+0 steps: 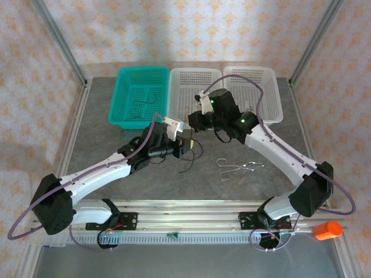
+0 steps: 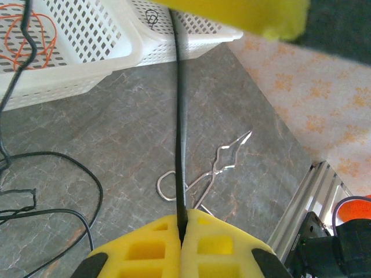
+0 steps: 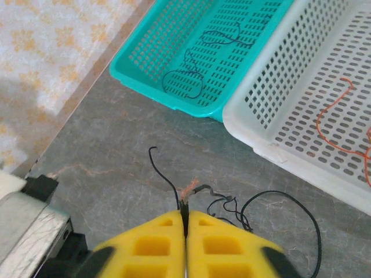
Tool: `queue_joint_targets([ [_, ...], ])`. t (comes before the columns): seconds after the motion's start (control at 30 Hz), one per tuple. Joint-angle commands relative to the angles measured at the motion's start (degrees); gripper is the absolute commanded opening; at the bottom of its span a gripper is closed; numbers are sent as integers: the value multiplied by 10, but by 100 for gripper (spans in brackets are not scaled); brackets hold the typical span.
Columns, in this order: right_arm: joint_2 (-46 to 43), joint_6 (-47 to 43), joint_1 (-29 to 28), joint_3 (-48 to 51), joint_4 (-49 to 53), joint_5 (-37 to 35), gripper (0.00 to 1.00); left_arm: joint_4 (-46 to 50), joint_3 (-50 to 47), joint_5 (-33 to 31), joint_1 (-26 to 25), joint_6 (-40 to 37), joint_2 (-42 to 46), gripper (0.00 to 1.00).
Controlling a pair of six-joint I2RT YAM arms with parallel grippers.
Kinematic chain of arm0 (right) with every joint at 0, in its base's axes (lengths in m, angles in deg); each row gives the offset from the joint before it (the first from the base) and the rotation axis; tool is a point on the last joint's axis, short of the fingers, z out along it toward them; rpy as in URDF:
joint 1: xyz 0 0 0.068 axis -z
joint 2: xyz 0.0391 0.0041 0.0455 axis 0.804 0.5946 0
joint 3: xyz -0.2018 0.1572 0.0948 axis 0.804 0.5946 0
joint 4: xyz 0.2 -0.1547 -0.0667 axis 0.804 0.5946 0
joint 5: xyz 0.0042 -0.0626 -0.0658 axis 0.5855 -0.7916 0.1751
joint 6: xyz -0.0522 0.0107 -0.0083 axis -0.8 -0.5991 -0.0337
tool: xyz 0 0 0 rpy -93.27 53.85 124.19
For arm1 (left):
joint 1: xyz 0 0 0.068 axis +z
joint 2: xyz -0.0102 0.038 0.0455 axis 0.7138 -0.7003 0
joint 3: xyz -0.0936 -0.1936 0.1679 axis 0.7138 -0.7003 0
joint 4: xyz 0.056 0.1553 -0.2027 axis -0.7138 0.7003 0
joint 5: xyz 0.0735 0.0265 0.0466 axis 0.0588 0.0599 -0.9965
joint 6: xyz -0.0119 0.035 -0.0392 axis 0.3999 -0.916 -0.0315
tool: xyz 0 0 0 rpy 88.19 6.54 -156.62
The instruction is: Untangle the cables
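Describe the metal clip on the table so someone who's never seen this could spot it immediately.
On the grey table, look in front of the right white basket, toward the near rail. The metal clip lies flat on bare tabletop, to the right of the black cables. It alone is stiff, silvery wire, bent into loops at one end.

This looks like a robotics lab test cell, not a lived-in room; two white-and-black jointed robot arms point(image 1: 98, 174) are bolted to a silver aluminium rail point(image 1: 191, 211) along the near edge of a grey marble-patterned tabletop point(image 1: 95, 136); bare silver aluminium frame posts point(image 1: 59, 40) rise at the far corners, and a cream backdrop printed with orange flowers point(image 1: 185, 29) serves as walls; a teal perforated plastic basket point(image 1: 116, 98) and two white perforated plastic baskets point(image 1: 194, 70) stand in a row at the far edge; thin black cables point(image 2: 181, 116) run over the table.
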Motion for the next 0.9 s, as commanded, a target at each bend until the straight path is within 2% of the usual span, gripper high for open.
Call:
queue_joint_targets([
  [0.0,-51,11,3,24,-43,-63,36,-3,19,-9,-4,-7,23,0],
  [0.03,-69,17,3,37,-65,-78,45,3,23,-10,-4,-7,26,0],
  [0.13,-126,29,3,76,-129,-124,56,19,36,-17,-3,-9,38,0],
  [0.3,-204,39,3,134,-197,-207,60,23,57,-28,7,7,60,0],
  [0.47,-277,53,3,220,-280,-254,63,-6,59,0,34,47,76,0],
  [0.57,-276,46,3,219,-253,-219,63,-16,61,-21,46,78,84,0],
  [0.7,-270,47,3,212,-220,-92,63,-16,67,-60,58,143,87,0],
  [0.8,-265,64,3,236,-258,25,59,-34,67,-78,61,187,83,0],
  [0.87,-264,102,-2,274,-325,77,56,-55,65,-76,60,213,79,0],
])
